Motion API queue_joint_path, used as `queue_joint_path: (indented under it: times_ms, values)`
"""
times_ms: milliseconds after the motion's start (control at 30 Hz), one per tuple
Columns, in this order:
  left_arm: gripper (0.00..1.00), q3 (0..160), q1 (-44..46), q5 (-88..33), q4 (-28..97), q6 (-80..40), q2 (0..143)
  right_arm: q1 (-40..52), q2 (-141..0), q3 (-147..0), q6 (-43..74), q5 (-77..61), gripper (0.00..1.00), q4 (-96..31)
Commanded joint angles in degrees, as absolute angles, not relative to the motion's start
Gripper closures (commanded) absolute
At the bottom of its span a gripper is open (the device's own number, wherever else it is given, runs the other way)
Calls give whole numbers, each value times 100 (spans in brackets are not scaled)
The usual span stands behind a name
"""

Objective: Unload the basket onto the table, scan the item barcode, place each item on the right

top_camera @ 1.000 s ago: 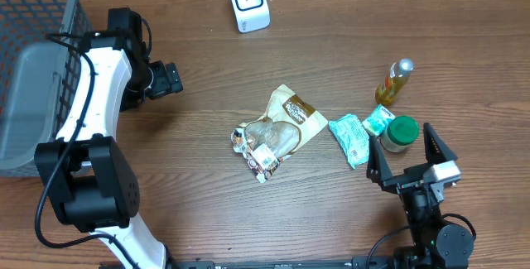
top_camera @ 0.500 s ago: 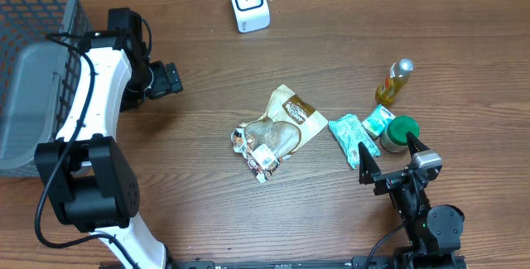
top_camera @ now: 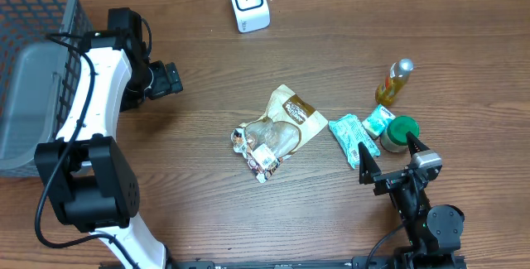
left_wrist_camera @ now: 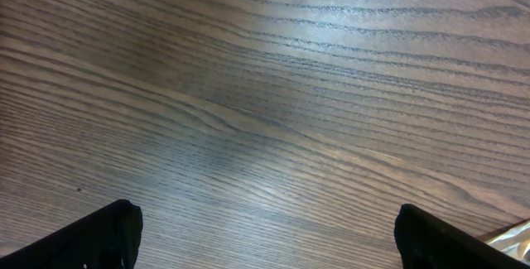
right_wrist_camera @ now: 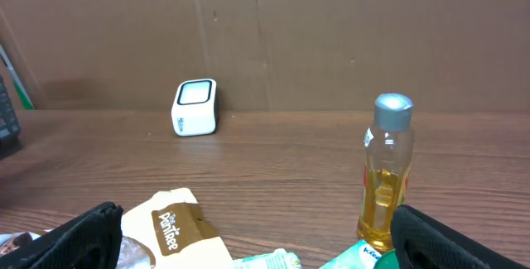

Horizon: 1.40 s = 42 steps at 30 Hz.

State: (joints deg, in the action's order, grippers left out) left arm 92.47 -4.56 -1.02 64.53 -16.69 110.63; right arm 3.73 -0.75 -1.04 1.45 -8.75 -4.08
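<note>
— Where's the scanner?

— The small white box-shaped barcode scanner (top_camera: 248, 2) stands at the far edge of the brown wooden bench (top_camera: 207, 211), roughly midway along, apart from everything else.

— And the goods?

— A tan paper snack pouch with a brown label (top_camera: 294, 113) lies mid-bench, overlapping a clear crinkled plastic bag (top_camera: 263, 141). Toward the right edge sit a teal foil packet (top_camera: 349, 139), a green-lidded jar (top_camera: 400, 132) and an upright bottle of yellow liquid with a silver cap (top_camera: 396, 83).

— Your hands?

— My right gripper (top_camera: 387, 149) hangs by the near edge, just beside the jar and the teal packet, jaws spread wide with nothing between them. My left gripper (left_wrist_camera: 265, 215) is just as wide and equally bare, over plain wood near the left edge (only a sliver of foil shows at the corner of its camera's view). A grey mesh basket (top_camera: 33, 21) fills the far left corner.
</note>
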Motion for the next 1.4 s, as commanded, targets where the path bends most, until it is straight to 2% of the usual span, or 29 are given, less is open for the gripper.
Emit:
queue_joint_path:
  times_ms: [0, 1367]
  values:
    - [0, 9347, -486, -62, 6447, -1673, 11004, 329, -38, -47, 152, -864, 0, -388]
    - [0, 9347, -484, -64, 6447, -1673, 10794, 329, -38, -47, 152, -864, 0, -386]
